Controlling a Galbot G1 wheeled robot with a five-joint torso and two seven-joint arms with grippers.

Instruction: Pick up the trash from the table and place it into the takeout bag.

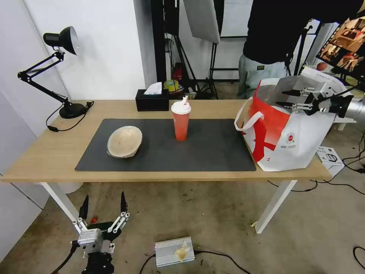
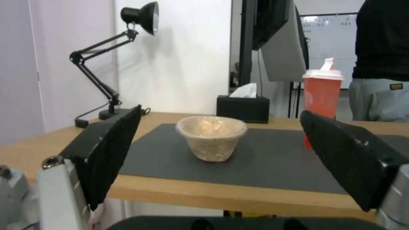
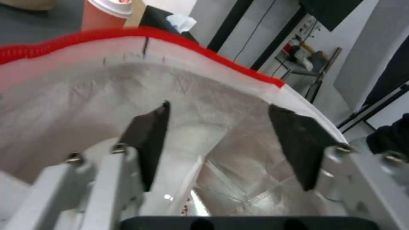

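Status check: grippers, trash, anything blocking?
Right gripper open over takeout bag mouth. Left gripper open, low, before the table. Beige bowl and red cup on mat. No obstruction.

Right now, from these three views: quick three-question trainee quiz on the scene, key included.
1. True or false: the right gripper is shut on a piece of trash.
2. Which trash stands nearer the takeout bag: A) beige paper-pulp bowl, B) red cup?
3. Fill in: the left gripper hangs open in front of the table, higher than its ____ edge.

Key: 1. False, it is open and empty over the bag's mouth. 2. B. 3. near (front).
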